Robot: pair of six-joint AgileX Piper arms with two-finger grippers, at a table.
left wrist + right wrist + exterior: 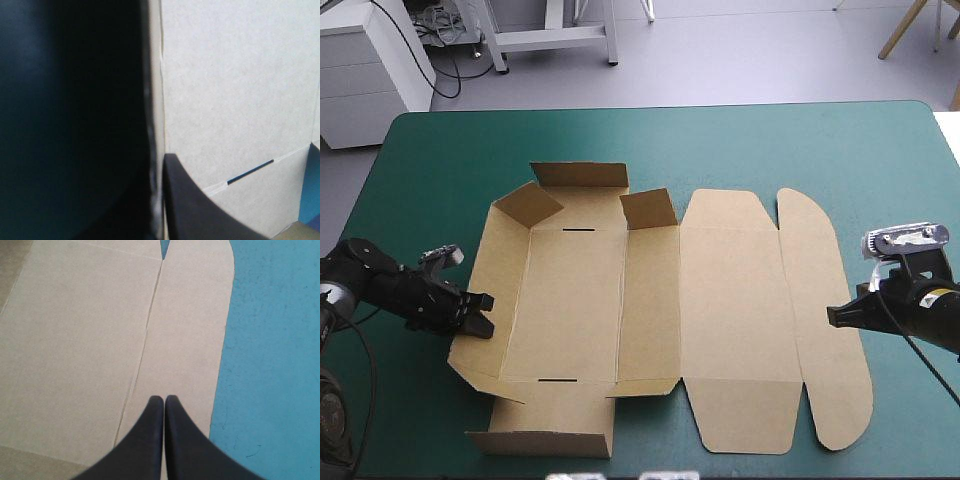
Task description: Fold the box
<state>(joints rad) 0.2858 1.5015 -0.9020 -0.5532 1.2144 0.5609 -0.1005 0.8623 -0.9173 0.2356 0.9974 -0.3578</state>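
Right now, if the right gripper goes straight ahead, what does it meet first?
Probably the box, at its flat rounded end flap: the right gripper, shut, points across that flap toward the crease. How high it sits above the flap is unclear.

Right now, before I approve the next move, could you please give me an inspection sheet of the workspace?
surface: teal-green cover, lying flat under the board
job's things: box, brown; left wall and far flaps raised; lid and rounded flap flat
clutter: nothing seen
grippers: left gripper shut on the left wall; right gripper shut, over the rounded flap near its outer edge
cables: black and white ones on the floor behind the table, far left, besides the robot's own
surroundings: white drawers, a white frame and wooden chair legs beyond the table
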